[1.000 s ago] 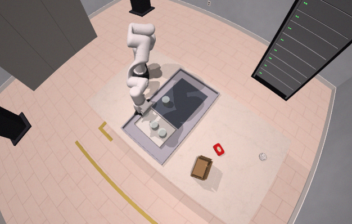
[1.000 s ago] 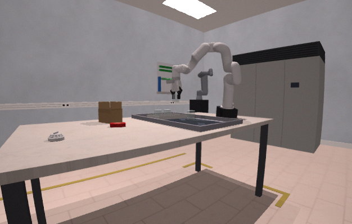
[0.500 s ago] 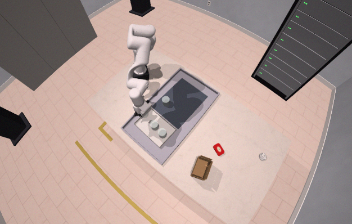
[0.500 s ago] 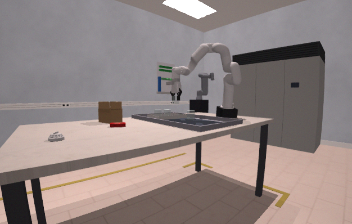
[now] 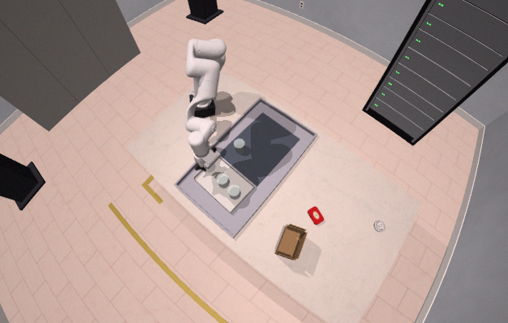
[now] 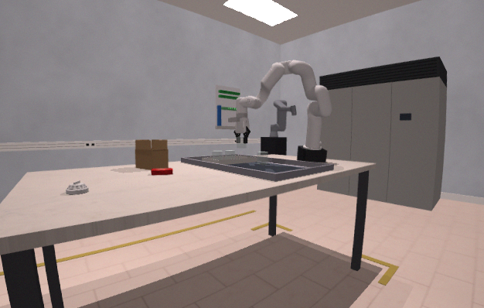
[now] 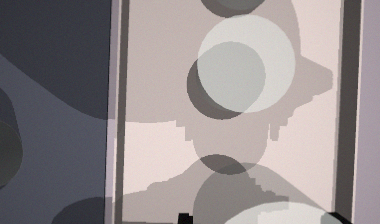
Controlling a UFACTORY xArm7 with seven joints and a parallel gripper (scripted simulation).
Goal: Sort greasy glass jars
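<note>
My gripper (image 5: 208,163) is shut on a clear glass jar (image 7: 287,216) and holds it in the air above the near end of the pale tray section (image 5: 224,186). In the side view the gripper (image 6: 241,138) hangs well above the table with the jar (image 6: 241,145) between its fingers. Two more jars (image 5: 222,179) (image 5: 234,191) stand in the pale tray section. One jar (image 5: 238,143) stands on the dark mat (image 5: 263,146). In the wrist view one tray jar (image 7: 247,62) lies straight ahead, and the mat jar (image 7: 2,150) shows at the left edge.
A grey raised frame (image 5: 247,219) surrounds the mat and the tray. A brown cardboard box (image 5: 290,241), a red flat object (image 5: 315,215) and a small grey round object (image 5: 379,226) lie farther along the table. The arm's base (image 5: 204,109) stands beside the frame.
</note>
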